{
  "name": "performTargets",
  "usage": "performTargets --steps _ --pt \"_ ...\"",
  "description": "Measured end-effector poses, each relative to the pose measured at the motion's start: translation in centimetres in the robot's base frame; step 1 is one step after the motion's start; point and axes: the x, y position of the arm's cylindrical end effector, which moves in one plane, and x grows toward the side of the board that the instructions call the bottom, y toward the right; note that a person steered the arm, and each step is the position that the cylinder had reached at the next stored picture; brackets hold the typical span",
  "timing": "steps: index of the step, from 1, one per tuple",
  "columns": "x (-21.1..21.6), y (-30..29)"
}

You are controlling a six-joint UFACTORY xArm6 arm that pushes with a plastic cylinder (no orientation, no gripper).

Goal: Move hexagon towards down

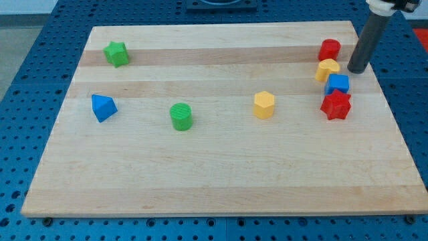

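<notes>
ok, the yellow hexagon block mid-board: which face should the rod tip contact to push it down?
Contact the top-facing side of the yellow hexagon block, coming from the view's top and pushing toward the bottom. It stands alone on the wooden board, nothing below it. My tip now sits far right, beside the yellow heart-like block, so reposition first.

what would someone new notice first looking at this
The dark rod at the view's top right, my tip just right of a tight cluster: red cylinder, yellow block, blue cube, red star. The yellow hexagon sits alone near the wooden board's centre.
</notes>
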Motion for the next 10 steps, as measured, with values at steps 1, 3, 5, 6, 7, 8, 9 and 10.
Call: performTargets --steps 1,3,5,6,7,8,9,10 --pt "0.0 0.0" --pt "10.6 3.5" --pt "18.4 -1.1" --pt "19.4 -1.6" --pt "21.1 -6.8" --pt "22.3 -16.8" --pt "22.3 -21.2" --pt "20.9 -21.9"
